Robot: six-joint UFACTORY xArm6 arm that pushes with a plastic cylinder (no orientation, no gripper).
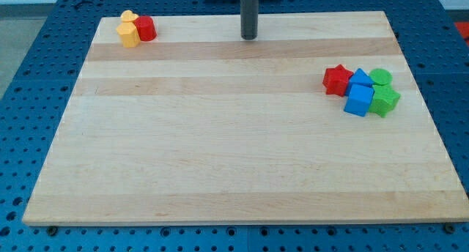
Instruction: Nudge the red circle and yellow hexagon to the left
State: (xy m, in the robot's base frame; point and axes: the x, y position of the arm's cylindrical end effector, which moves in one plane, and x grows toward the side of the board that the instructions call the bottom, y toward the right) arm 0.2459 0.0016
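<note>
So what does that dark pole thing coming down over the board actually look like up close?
It is a plain straight rod, dark grey to black, round like a cylinder and smooth. My tip is blunt and flat-ended, with no claw or fingers. No cables, labels or markings show on it. Its upper part runs out of the view's top, so the rest of the arm cannot be seen.

Pale wooden board [242, 171] on a blue perforated table [29, 98] — evenly lit.

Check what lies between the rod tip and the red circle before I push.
Nothing: the camera view shows only bare wooden board between my tip and the red circle, which sits against the yellow hexagon at the view's top left.
</note>
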